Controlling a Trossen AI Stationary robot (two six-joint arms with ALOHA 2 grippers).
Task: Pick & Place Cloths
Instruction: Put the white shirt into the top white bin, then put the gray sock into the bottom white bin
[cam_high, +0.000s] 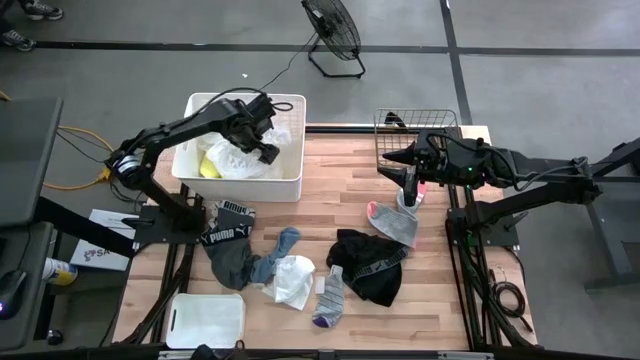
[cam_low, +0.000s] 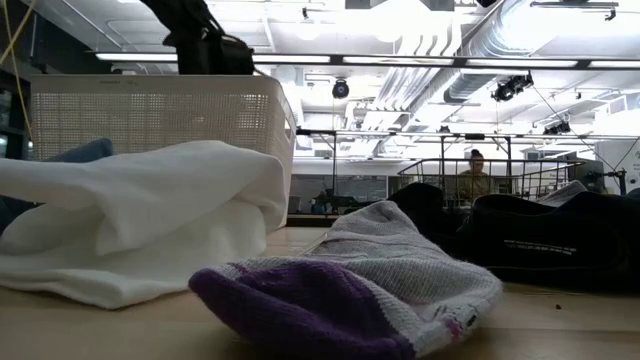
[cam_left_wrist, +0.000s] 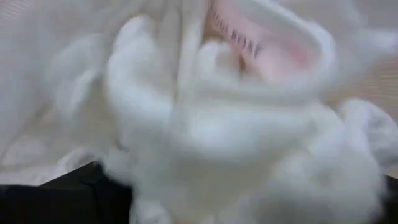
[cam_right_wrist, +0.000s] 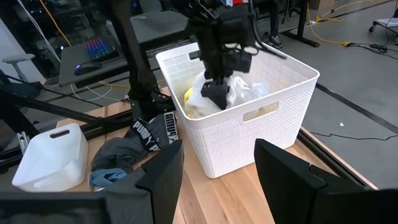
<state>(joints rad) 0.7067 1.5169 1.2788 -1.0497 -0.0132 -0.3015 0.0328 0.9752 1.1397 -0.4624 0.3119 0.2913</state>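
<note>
Nearest the table's front edge: a purple-toed sock (cam_low: 340, 300) and a white cloth (cam_high: 293, 281), a blue sock (cam_high: 280, 247) beside it, and a flat white bin (cam_high: 206, 320) at the corner. Mid-table: dark grey shorts with a lettered waistband (cam_high: 229, 242) and a black garment (cam_high: 368, 264). A grey-pink sock (cam_high: 393, 220) lies on the table below the right gripper (cam_high: 410, 186), whose fingers are part open and empty, near the wire basket (cam_high: 416, 130). Farthest back, the left gripper (cam_high: 268, 150) is inside the white basket (cam_high: 290, 182), fingers spread and released, just above a white garment (cam_left_wrist: 236, 124) lying beside a neon yellow cloth (cam_high: 210, 167).
</note>
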